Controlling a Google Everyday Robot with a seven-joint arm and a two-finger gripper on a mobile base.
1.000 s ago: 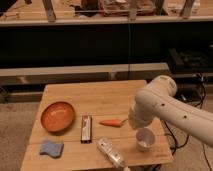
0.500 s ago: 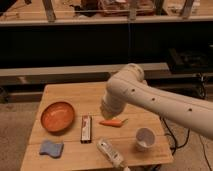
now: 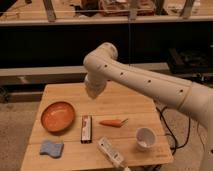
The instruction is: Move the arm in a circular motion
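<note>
The arm (image 3: pixel 150 85) is large, cream-white and made of thick rounded segments with small dark dots. It reaches in from the right edge, rises to a bulbous joint (image 3: pixel 102 54) and bends down to a rounded end (image 3: pixel 94 89) above the back middle of the wooden table (image 3: pixel 130 102). My gripper is that rounded end.
On the table are an orange bowl (image 3: pixel 57 116), a dark flat bar (image 3: pixel 86 129), a carrot (image 3: pixel 112 122), a white cup (image 3: pixel 145 138), a blue sponge (image 3: pixel 51 148) and a white bottle lying down (image 3: pixel 111 152). A dark shelf runs behind. A cable (image 3: pixel 167 131) hangs at the right.
The arm has swung left and away from the front right, from over the white cup to above the table's back middle. The table items have not moved.
</note>
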